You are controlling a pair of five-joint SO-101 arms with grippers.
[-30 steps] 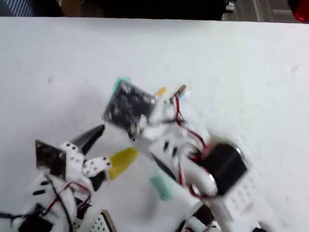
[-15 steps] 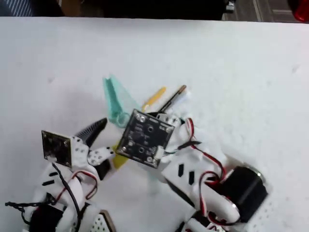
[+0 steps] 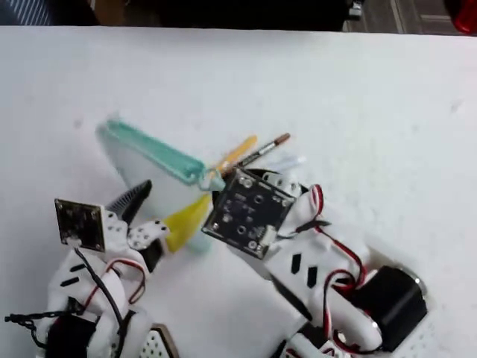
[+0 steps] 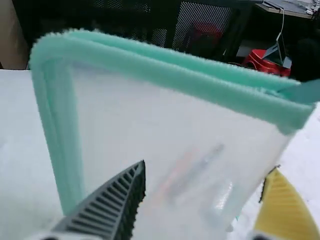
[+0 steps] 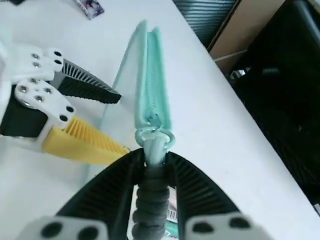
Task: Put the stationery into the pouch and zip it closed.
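The pouch [image 3: 141, 153] stood on edge at 9 o'clock from the surface's [image 3: 358, 89] centre, its zip running from 10 to 4 o'clock. The right gripper [image 5: 154, 156] was clamped on the zip pull [image 5: 153, 140] at the 4 o'clock end. The left gripper [image 4: 206, 170] was apart, facing the pouch's clear side. Two pens [image 3: 253, 149] pointed toward 2 o'clock

A clear pouch [image 3: 153, 154] with a mint-green zipper edge stood upright on the tabletop [image 3: 373, 89], zipper uppermost. A yellow pen [image 3: 238, 151] and a brown-tipped pen [image 3: 266, 147] lay just beside its end.
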